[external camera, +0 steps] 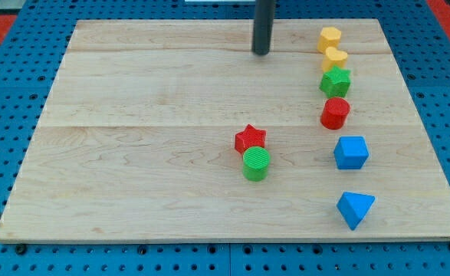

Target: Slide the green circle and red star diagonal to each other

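The red star (250, 138) lies near the middle of the wooden board (133, 153). The green circle (257, 163) touches it just below and slightly to the right. My tip (261, 53) is at the view's top, well above both blocks and apart from them, a little right of the star's column.
A column of blocks runs down the view's right: a yellow block (330, 37), a second yellow block (334, 57), a green star (335, 81), a red cylinder (335, 113), a blue cube (351, 152), a blue triangle (355, 208). Blue pegboard surrounds the board.
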{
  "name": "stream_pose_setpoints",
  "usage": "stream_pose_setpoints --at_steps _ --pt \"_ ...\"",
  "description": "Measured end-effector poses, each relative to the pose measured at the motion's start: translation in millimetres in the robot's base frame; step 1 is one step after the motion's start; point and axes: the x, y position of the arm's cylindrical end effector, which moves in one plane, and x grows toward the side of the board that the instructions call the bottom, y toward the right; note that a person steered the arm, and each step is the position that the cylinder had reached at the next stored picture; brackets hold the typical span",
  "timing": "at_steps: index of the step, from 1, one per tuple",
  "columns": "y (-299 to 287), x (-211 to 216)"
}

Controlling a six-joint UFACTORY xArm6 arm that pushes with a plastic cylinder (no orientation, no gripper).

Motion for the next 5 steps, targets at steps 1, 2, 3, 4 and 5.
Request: stream_pose_setpoints --at_steps 1,2,3,4,5 --pt "-23.3 115.8" --pt "-41.6 163.3" --pt "-40.6 163.3" --pt "-41.5 168.8" --pt "-83.7 185.8"
